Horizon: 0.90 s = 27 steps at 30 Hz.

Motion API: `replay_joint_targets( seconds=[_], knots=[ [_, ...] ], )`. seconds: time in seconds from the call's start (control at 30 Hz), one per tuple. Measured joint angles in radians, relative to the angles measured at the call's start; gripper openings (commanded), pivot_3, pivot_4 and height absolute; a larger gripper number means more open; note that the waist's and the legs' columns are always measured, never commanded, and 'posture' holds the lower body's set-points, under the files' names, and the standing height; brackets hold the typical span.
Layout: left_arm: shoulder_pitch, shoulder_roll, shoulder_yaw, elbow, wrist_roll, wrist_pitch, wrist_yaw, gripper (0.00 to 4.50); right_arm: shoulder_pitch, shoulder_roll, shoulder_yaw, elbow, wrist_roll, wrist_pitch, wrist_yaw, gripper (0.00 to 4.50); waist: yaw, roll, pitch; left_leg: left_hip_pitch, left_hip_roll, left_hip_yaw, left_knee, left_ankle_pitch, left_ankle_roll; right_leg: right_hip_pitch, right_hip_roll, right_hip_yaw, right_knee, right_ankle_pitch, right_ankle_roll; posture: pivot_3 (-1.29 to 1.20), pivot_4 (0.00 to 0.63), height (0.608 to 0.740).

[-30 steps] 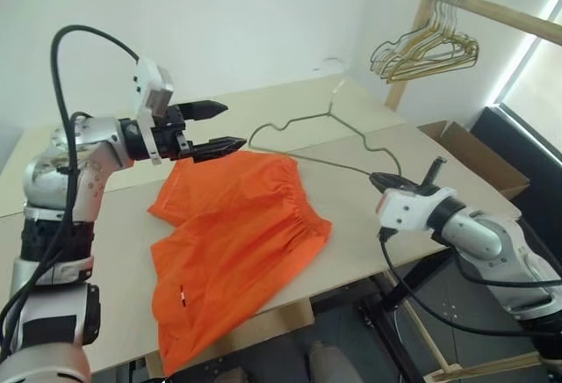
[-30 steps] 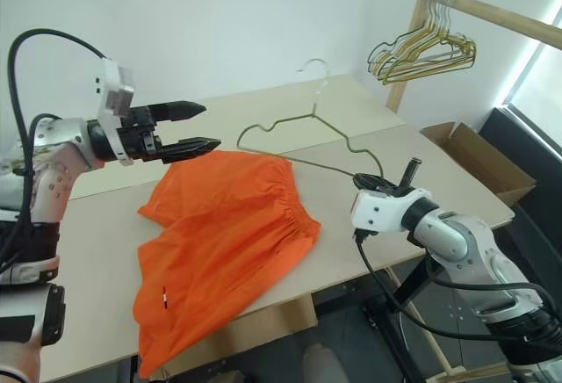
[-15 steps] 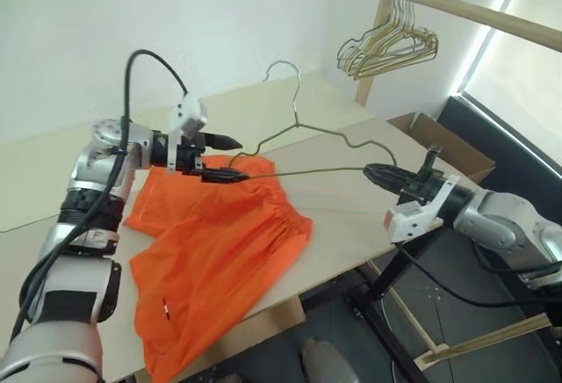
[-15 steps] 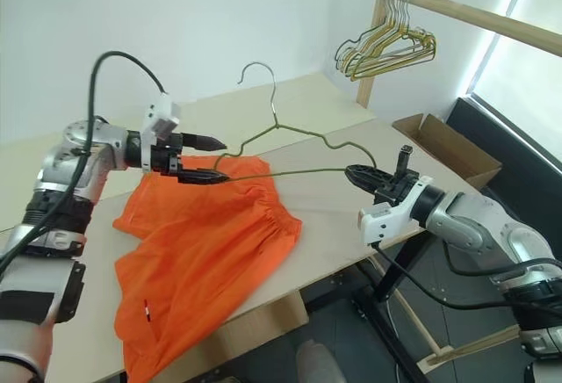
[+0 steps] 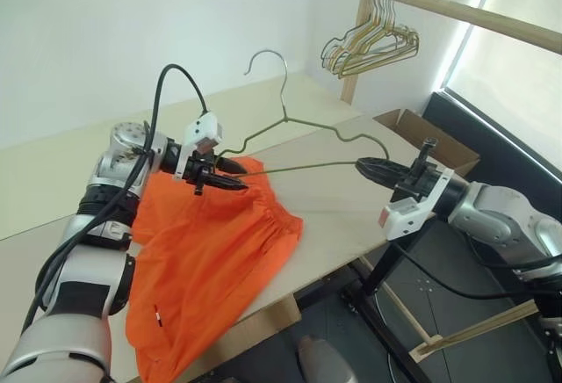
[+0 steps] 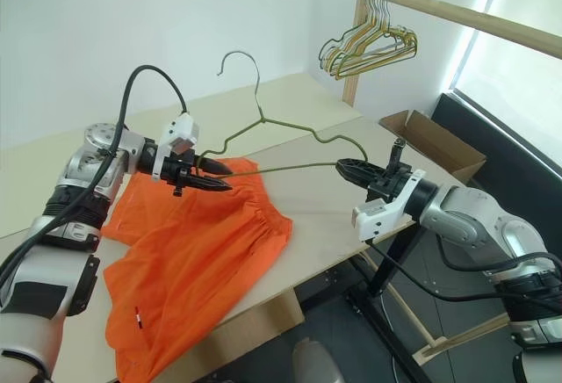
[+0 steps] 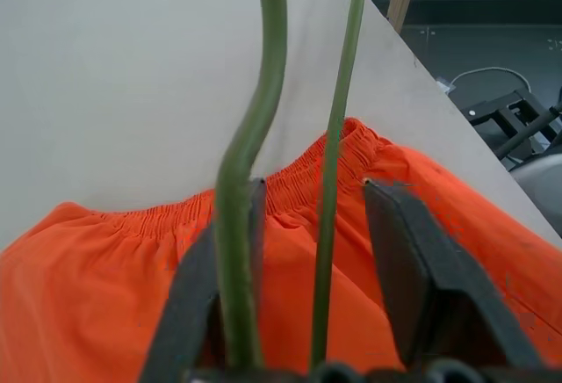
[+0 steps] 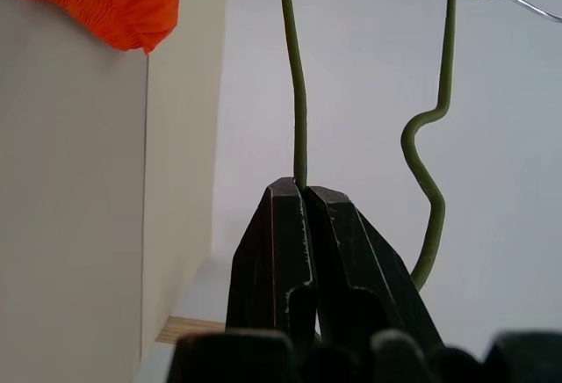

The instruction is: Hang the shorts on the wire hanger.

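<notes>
The orange shorts lie spread on the table, one leg hanging over the front edge. The wire hanger is held up above them, hook upward. My right gripper is shut on the hanger's right end, its fingers pinching the olive wire. My left gripper is at the hanger's left end, just over the gathered waistband. Both hanger wires pass between its fingers, which stand narrowly apart: one pad lies against a wire and a small gap shows beside the other.
A wooden rail at the back right carries a bunch of gold and dark hangers. An open cardboard box sits on the floor past the table's right corner. The pale tabletop stretches left and back.
The view has swung right. My left gripper came down onto the hanger's left end and its fingers narrowed around the wires. The hanger stayed up off the table in my right gripper.
</notes>
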Motion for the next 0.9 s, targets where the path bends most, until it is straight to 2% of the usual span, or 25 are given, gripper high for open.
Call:
replay_joint_targets(
  seconds=[0.1, 0.27, 0.3, 0.4, 0.6, 0.7, 0.8, 0.9],
  knots=[
    [0.0, -0.001, 0.002, 0.0, 0.0, -0.001, -0.002, 0.09, -0.006, 0.001, 0.0, 0.006, -0.006, -0.006, 0.0, 0.0, 0.0, 0.0, 0.0, 0.0, 0.0, 0.0, 0.0, 0.0, 0.0, 0.0, 0.0, 0.0, 0.0, 0.0, 0.0, -0.33, 0.0, 0.74],
    [0.001, -0.003, 0.003, -0.015, 0.0, -0.003, -0.012, 0.04, -0.032, 0.002, 0.0, 0.033, -0.015, -0.022, 0.0, 0.0, 0.001, 0.0, 0.0, 0.0, 0.0, 0.0, 0.0, 0.0, 0.0, 0.0, 0.0, 0.0, 0.0, 0.0, 0.0, -0.33, 0.0, 0.74],
    [0.002, -0.002, 0.003, -0.021, 0.0, -0.003, -0.01, 0.0, -0.035, 0.002, 0.0, 0.038, -0.015, -0.025, 0.001, 0.58, 0.001, 0.0, 0.0, 0.0, 0.0, 0.0, 0.0, 0.0, 0.0, 0.0, 0.0, 0.0, 0.0, 0.0, 0.0, -0.33, 0.0, 0.74],
    [0.008, -0.002, 0.012, -0.036, 0.0, 0.003, 0.008, 0.0, -0.037, 0.002, 0.005, 0.043, 0.012, -0.043, 0.032, 1.45, 0.001, 0.0, 0.0, 0.0, 0.0, 0.0, 0.0, 0.0, 0.0, 0.0, 0.0, 0.001, 0.0, 0.0, 0.0, -0.32, 0.0, 0.74],
    [0.021, 0.022, 0.025, -0.045, 0.031, -0.006, 0.069, 0.0, -0.03, -0.04, 0.054, -0.002, 0.278, -0.036, 0.269, 3.54, 0.0, 0.0, 0.0, 0.001, 0.0, 0.0, 0.0, 0.0, 0.0, 0.001, 0.0, 0.001, 0.0, 0.0, 0.0, -0.3, 0.0, 0.74],
    [0.033, 0.059, 0.017, -0.054, 0.067, -0.078, 0.061, 0.0, -0.011, -0.045, 0.056, -0.118, 0.495, 0.159, 0.415, 4.47, 0.003, -0.001, -0.001, 0.0, 0.001, 0.0, 0.0, 0.0, 0.0, 0.001, 0.0, 0.0, 0.0, 0.0, 0.0, -0.29, 0.0, 0.74],
    [0.054, 0.116, 0.0, -0.085, 0.103, -0.19, 0.029, 0.0, -0.049, -0.099, 0.055, -0.227, 0.723, 0.534, 0.57, 4.47, 0.009, -0.001, -0.001, 0.0, 0.001, 0.0, 0.0, 0.0, 0.0, 0.001, -0.002, 0.001, 0.0, 0.0, 0.001, -0.28, 0.0, 0.74],
    [0.078, 0.152, 0.001, -0.118, 0.118, -0.242, 0.002, 0.0, -0.187, -0.149, 0.055, -0.251, 0.859, 0.904, 0.702, 4.47, 0.026, -0.001, -0.001, 0.0, 0.001, -0.001, 0.001, 0.0, 0.0, 0.001, -0.002, 0.0, 0.0, 0.0, 0.001, -0.26, 0.0, 0.74]
  ],
)
